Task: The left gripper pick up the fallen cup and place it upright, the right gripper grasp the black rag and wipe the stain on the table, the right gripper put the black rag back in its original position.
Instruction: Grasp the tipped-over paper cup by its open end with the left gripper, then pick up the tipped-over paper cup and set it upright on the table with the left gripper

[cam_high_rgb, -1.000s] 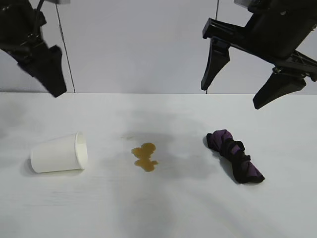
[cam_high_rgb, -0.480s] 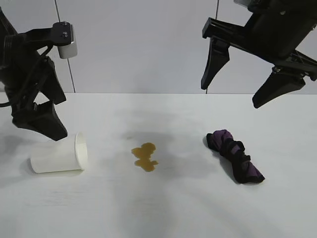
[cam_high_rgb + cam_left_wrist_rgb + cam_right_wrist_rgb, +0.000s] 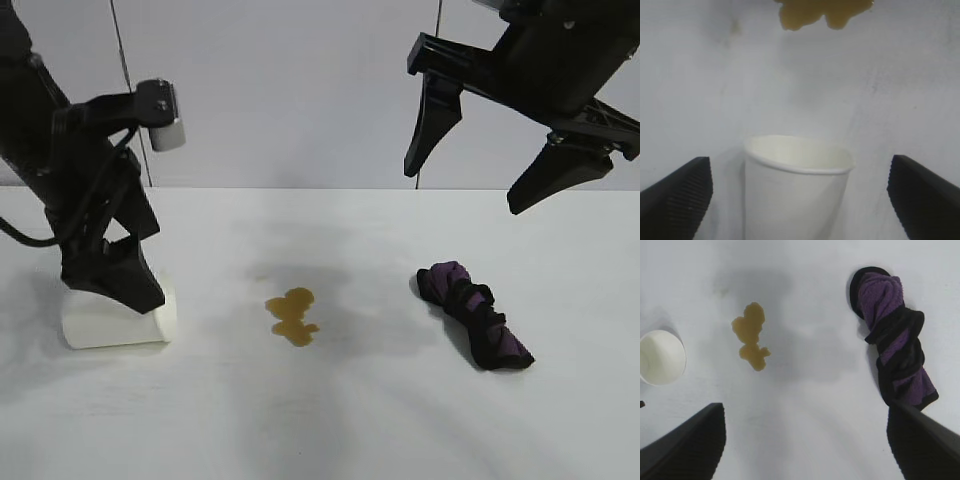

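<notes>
Our black left gripper with its two pointed fingers spread wide is holding nothing as we are lowering it around the plain white paper cup lying sideways on the white table, ready to grab it.

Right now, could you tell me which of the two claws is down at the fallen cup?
The left claw, open astride the white cup lying on its side; the right claw hangs open high above the purple and black rag.
</notes>
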`<move>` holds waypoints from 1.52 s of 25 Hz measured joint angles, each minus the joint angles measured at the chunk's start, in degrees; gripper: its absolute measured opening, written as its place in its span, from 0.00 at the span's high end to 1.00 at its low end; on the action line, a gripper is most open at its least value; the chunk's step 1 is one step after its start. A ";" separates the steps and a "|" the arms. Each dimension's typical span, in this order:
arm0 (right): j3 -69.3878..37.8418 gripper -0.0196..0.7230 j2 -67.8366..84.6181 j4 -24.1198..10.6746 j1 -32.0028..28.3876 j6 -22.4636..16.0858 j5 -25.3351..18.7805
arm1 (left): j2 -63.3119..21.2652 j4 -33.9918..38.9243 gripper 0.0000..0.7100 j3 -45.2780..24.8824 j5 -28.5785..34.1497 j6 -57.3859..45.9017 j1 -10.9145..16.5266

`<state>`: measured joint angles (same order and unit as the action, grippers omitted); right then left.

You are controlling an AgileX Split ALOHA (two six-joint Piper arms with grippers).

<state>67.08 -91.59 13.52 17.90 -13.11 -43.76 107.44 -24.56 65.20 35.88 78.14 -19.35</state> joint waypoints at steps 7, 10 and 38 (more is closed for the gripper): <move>0.00 0.16 0.00 0.00 0.00 0.45 0.00 | 3.13 0.79 0.04 0.00 -1.30 0.00 -0.27; 0.00 0.16 0.00 0.00 0.00 0.73 0.00 | 4.88 0.79 0.05 0.00 -1.76 0.00 -0.27; 0.00 0.16 0.00 0.31 0.00 1.82 0.00 | -0.25 -31.04 0.36 0.00 6.49 26.34 5.99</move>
<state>67.08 -91.59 13.82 17.90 -11.29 -43.76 107.18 -55.59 65.20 42.37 104.49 -13.37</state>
